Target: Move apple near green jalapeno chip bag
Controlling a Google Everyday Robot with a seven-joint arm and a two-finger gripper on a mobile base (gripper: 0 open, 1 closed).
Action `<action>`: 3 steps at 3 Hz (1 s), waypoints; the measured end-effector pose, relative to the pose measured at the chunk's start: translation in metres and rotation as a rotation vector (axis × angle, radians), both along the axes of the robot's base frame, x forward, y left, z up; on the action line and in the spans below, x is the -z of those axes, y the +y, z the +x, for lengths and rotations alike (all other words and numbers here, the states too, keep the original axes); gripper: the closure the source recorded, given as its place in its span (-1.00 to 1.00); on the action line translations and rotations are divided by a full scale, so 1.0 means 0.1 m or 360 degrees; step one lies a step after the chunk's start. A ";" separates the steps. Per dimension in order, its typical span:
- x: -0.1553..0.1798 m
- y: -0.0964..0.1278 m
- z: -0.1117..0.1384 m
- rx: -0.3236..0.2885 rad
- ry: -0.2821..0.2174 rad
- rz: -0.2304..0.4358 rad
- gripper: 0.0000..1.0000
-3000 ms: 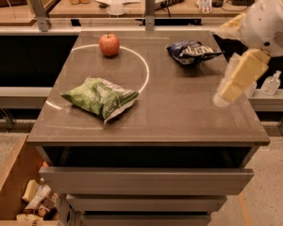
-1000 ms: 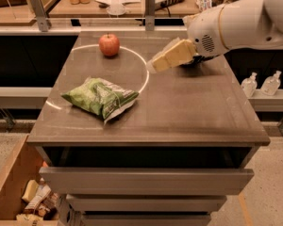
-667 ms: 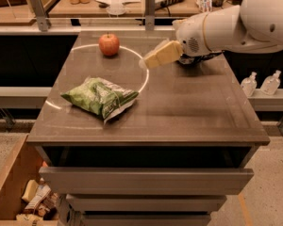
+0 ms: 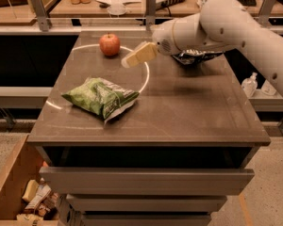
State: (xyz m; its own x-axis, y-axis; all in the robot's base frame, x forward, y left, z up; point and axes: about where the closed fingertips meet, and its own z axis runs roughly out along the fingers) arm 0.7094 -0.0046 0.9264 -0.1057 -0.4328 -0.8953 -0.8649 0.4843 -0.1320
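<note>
The round red apple [image 4: 110, 44] sits near the smooth table's [image 4: 188, 112] far edge, just left of the hovering cream gripper [image 4: 139, 54], whose grip I cannot tell, and apart from the crumpled green bag [image 4: 100, 98].

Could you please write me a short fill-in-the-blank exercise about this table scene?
1. The apple on the table is ____ in colour.
2. The gripper hovers beside the apple, on its ____ side in the picture.
3. The chip bag lying nearer the camera than the apple is ____.
Missing words: red; right; green.
</note>
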 end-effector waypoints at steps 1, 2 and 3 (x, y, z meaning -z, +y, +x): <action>0.18 0.25 0.29 0.0005 0.0002 -0.0022 -1.00; 0.37 0.42 0.60 0.0018 0.0000 -0.0057 -1.00; 0.49 0.62 0.86 0.0026 0.0020 -0.0041 -1.00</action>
State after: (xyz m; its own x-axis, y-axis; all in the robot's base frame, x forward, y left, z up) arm 0.7950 0.0569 0.8770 -0.1241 -0.4538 -0.8824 -0.8585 0.4950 -0.1338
